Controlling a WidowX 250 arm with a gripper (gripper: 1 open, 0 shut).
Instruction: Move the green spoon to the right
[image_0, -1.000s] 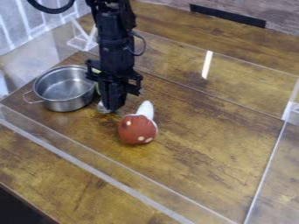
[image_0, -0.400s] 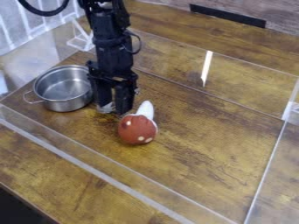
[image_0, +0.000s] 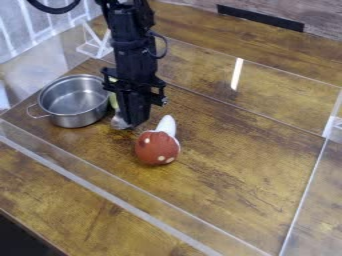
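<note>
My gripper (image_0: 130, 118) points straight down at the table, just right of the pot. Its dark fingers are drawn close together at the tabletop. A pale sliver of the green spoon (image_0: 122, 124) shows at the fingertips, and the fingers look shut. Part of the rest of the spoon is hidden behind the gripper.
A steel pot (image_0: 72, 100) stands directly left of the gripper. A toy mushroom with a red cap (image_0: 156, 148) lies just right of and in front of it. Clear acrylic walls (image_0: 307, 170) border the wooden table, with a white rack (image_0: 94, 42) at the back left.
The fingers stood spread wide half a second ago and have now drawn in together. The hand has stayed over the same spot.
</note>
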